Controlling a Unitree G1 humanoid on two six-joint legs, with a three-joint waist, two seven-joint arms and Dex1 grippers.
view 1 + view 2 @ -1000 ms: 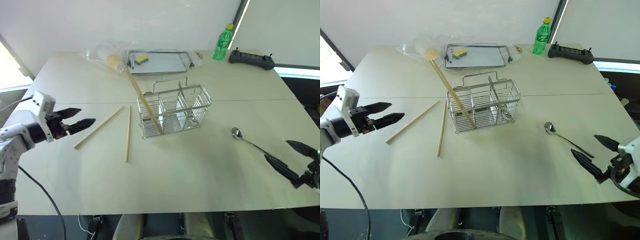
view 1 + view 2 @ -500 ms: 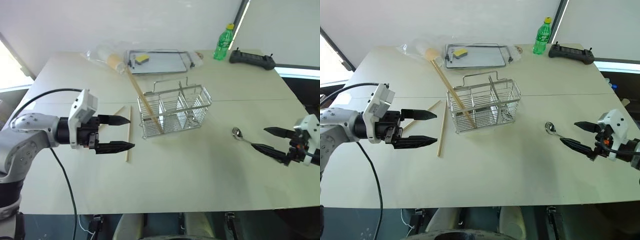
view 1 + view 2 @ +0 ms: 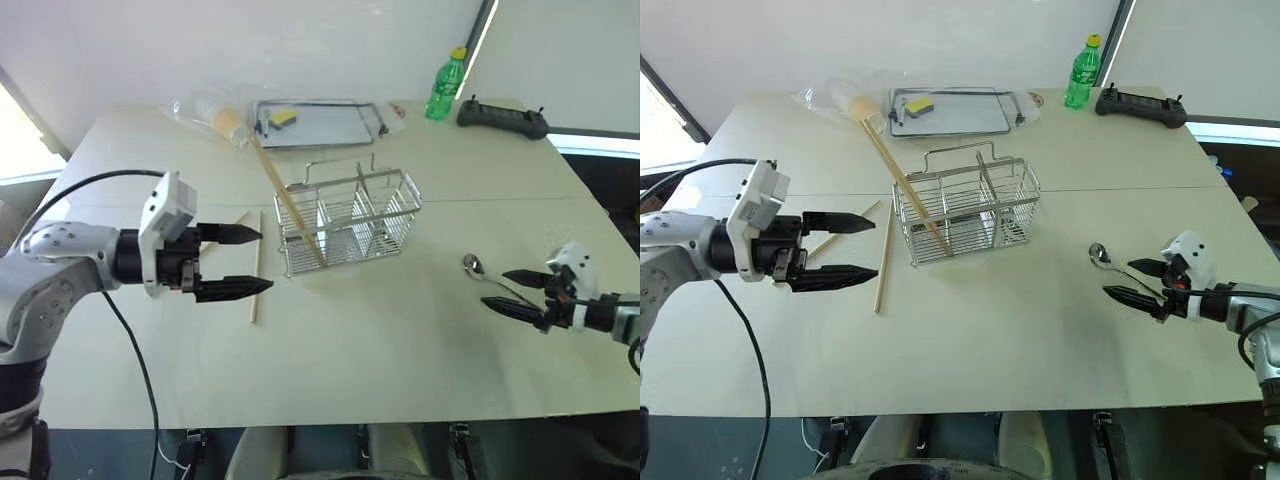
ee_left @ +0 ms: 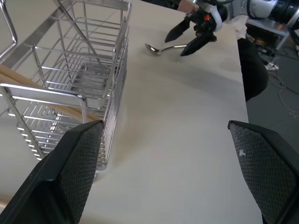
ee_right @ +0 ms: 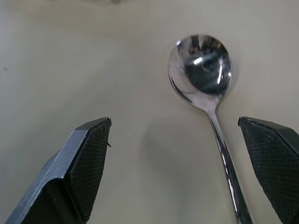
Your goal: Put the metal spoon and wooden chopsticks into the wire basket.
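Needed lowering of the wide-open right gripper [image 3: 1137, 282] squarely over the thin handle of the small shiny metal spoon [image 5: 205, 70] before closing.

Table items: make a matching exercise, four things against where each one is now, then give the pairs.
Things
1. metal spoon
2. green bottle
3. yellow sponge
4. leaning chopstick

Places
A. on the flat metal tray
B. propped in the wire basket
C. between the open right gripper's fingers
D. far edge, beside the black controller

Pairs: 1-C, 2-D, 3-A, 4-B
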